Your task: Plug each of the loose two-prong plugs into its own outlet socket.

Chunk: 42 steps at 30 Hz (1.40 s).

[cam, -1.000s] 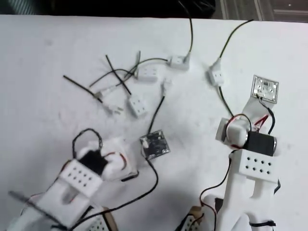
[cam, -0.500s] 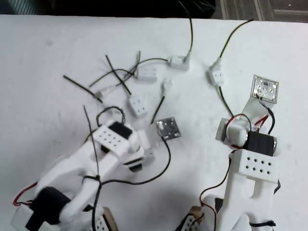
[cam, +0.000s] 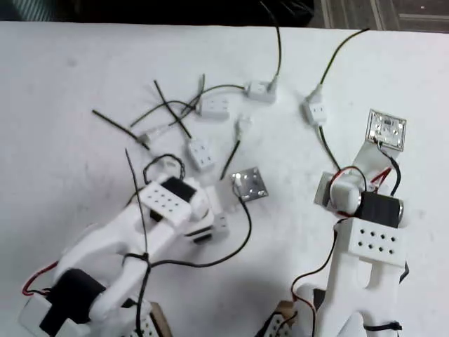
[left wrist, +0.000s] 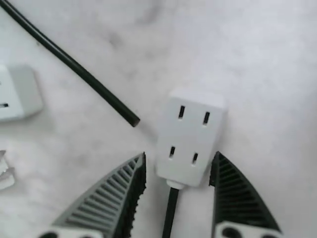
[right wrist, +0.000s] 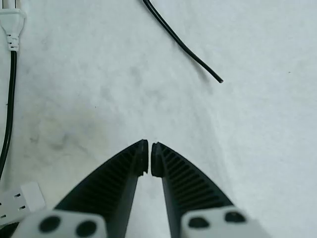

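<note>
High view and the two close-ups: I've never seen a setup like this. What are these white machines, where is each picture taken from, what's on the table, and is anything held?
These are two small robot arms, a left arm and a right arm, at a white table. The high view looks down from a fixed camera; each close-up comes from a camera on one arm's wrist. Outlet blocks, a two-prong plug and black cords lie on the table. The left tool is open around one outlet block. The right tool is shut, holding nothing.
</note>
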{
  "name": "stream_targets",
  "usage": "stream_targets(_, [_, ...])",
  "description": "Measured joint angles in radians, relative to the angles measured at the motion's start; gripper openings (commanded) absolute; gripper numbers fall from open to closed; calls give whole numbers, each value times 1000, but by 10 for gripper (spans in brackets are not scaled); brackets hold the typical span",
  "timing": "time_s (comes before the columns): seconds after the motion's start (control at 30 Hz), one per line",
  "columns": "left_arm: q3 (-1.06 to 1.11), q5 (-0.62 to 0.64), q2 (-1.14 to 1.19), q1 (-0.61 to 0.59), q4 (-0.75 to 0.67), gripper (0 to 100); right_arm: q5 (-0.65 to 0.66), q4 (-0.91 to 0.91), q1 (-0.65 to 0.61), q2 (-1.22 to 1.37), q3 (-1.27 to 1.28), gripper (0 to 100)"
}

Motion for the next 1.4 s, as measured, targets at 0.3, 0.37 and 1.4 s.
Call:
stream_targets(0.3, [-138,-35,147,2,61,212,31,0,0,0,0,17])
stream_targets(0.37, [-198,-35,212,2,107,179,35,0,0,0,0,17])
stream_targets(1.4, [-109,74,-114,-147,224,260,41,0,0,0,0,17])
